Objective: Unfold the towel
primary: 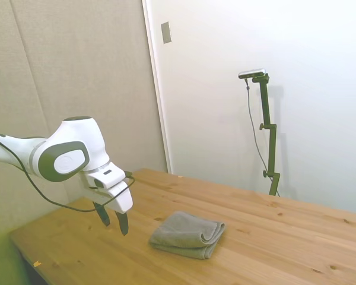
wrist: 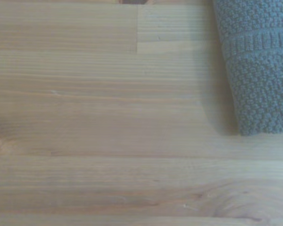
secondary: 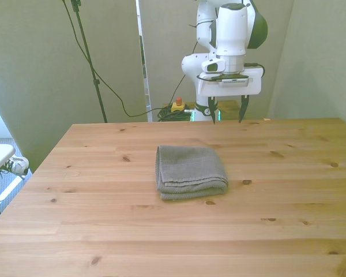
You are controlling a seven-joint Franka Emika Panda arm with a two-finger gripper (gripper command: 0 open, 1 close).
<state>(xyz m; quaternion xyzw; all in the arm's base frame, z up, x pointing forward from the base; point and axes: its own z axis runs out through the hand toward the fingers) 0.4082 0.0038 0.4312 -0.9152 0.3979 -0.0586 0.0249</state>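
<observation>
- A pale wooden counter (secondary: 104, 231) is set in a plain room with beige panel walls; the near part of the counter in the front view is bare planking with knots.
- The towel (secondary: 190, 171) is seen folded into a thick grey pad near the middle of the counter, with stacked layered edges turned toward the front view's near side and a rounded fold on the front view's left.
- Beyond it, the pincer (secondary: 226, 118) is held above the counter's far edge, well apart from the towel, its fingers spread open and empty.
- For the reach to go well, the pincer is best brought down over a free corner of the uppermost layer only.
- A shallow pinch is judged wise, since thick terry bunches and lower layers could be caught too.
</observation>
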